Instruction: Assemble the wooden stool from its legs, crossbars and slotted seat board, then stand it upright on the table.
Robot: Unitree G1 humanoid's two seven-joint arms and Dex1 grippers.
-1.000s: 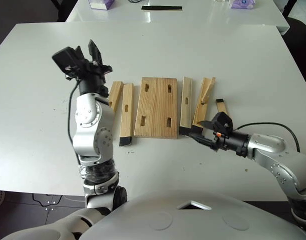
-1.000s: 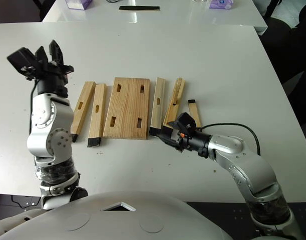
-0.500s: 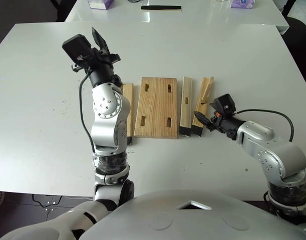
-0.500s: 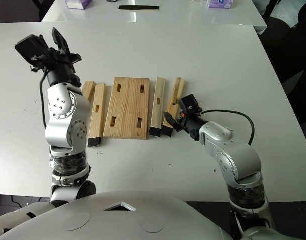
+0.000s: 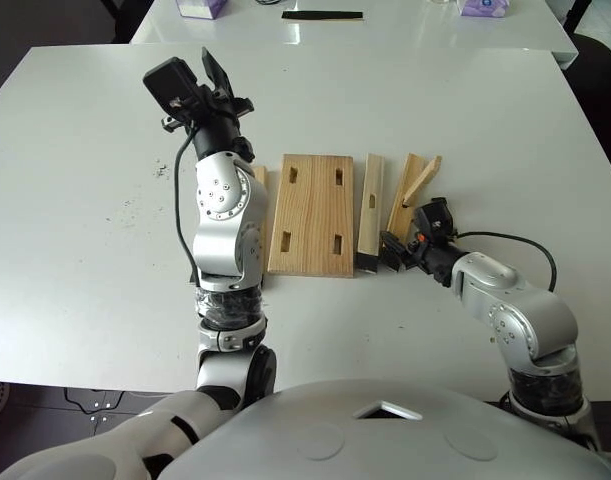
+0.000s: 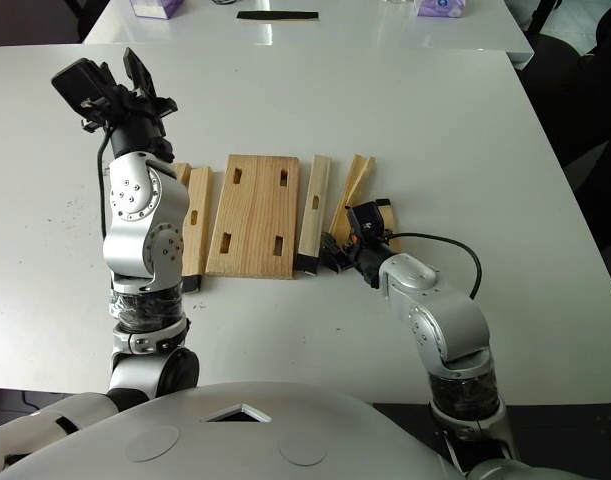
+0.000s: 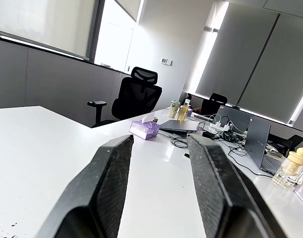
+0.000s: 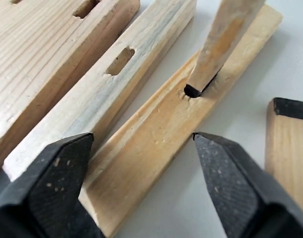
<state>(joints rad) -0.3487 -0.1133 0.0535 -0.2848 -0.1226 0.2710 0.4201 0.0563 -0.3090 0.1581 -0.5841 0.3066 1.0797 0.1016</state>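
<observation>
While the right end effector [image 8: 141, 161] sits at the near end of the slotted leg [image 8: 156, 139], its fingers are apart and straddle the wood without yet touching it. A crossbar [image 8: 223, 39] stands tilted in that leg's slot, apparently only loosely seated. All the parts lie in a row near the middle of the bench [image 5: 75, 200]: the slotted seat board [image 5: 310, 213], a second leg [image 5: 370, 205] just beside the target, a short spare crossbar [image 8: 285, 144] on its other side, and more legs [image 6: 197, 215] past the board. The left end effector [image 5: 220, 88] hangs raised above the bench, fingers apart and empty. Judgement: one finger looks to overlap the neighbouring leg, so shift toward the bench's right edge before closing, clamp across the narrow width only, and lift level and slowly so the crossbar does not drop out.
</observation>
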